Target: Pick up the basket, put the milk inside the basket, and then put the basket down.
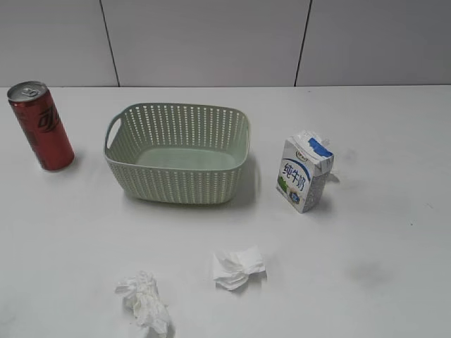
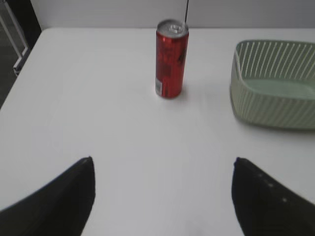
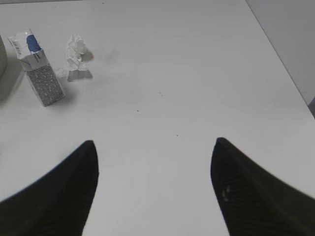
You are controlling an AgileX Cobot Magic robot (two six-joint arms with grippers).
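A pale green slotted basket [image 1: 134,169] stands empty on the white table; it also shows at the right edge of the left wrist view [image 2: 268,105]. A white and blue milk carton [image 1: 304,174] stands upright to the basket's right, apart from it; it also shows at the upper left of the right wrist view [image 3: 40,70]. My left gripper [image 2: 162,164] is open and empty above bare table, well short of the basket. My right gripper [image 3: 153,147] is open and empty, far from the carton. Neither gripper shows in the exterior view.
A red soda can [image 1: 41,125] stands left of the basket and shows in the left wrist view [image 2: 171,58]. Crumpled tissues lie at the front [image 1: 238,267] and front left [image 1: 144,301]. Another tissue [image 3: 77,56] lies behind the carton. The table's right edge [image 3: 283,59] is near.
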